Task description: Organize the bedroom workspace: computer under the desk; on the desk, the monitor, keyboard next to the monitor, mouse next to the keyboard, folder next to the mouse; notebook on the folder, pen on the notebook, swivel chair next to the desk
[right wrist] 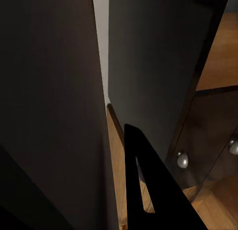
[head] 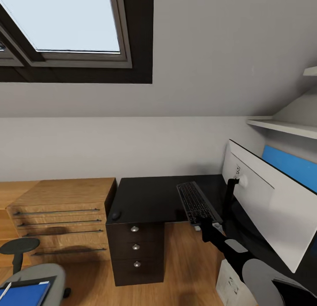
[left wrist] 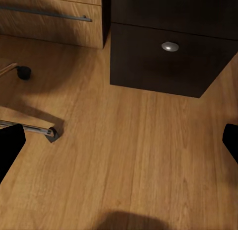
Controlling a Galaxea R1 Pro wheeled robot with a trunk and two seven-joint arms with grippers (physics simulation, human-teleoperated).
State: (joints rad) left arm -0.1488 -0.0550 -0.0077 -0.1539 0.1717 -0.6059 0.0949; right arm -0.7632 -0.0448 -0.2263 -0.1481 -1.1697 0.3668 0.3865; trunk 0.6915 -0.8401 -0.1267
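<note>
Starting from our left in the head view, we see the swivel chair (head: 37, 277) low in the corner, with the blue folder (head: 24, 294) lying on its seat and the pale pen (head: 5, 291) resting on the folder's edge. Our left gripper (left wrist: 119, 140) hangs over the wooden floor (left wrist: 124, 155) with its jaws spread wide and nothing between them; the black drawer unit (left wrist: 168, 51) stands ahead of them, and a chrome leg of the chair base (left wrist: 27, 128) lies off to one side. Further right, the mouse (head: 116, 215) sits near the front left corner of the desk (head: 149, 195). Our right gripper (head: 206, 226) is at the near end of the keyboard (head: 196, 202), which lies on the desk edge; we cannot tell how far those jaws stand apart. Beyond them the monitor (head: 268, 200) shows its white back.
</note>
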